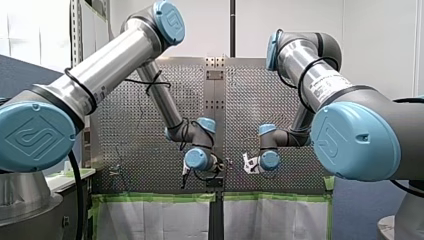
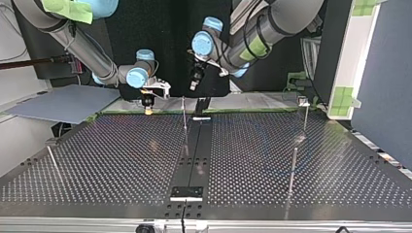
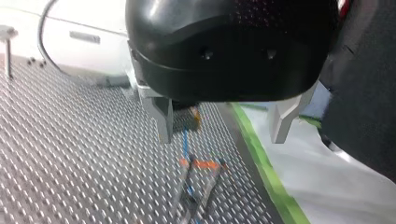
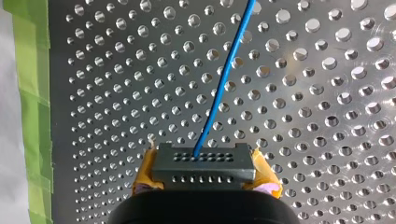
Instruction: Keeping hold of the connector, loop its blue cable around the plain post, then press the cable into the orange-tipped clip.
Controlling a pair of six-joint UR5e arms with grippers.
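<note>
Blue cable leaves the upper face of the connector, a dark grey block with rows of small holes. It runs away from it in a nearly straight line over the perforated table. My right gripper is clamped on the connector, with one yellow pad pressed against each end of the block. A strip of green tape borders the table beside it.

In the top view this gripper holds the connector low over the table's far edge, a little left of the dark middle strip. A thin post stands just to its right.

My left gripper hangs above the table near the same edge, its two metal fingers spread well apart with nothing between them. Ahead of those fingers the orange-tipped clip stands on the table. The cable comes down to it and seems to pass between its two prongs, though blur leaves that uncertain.
</note>
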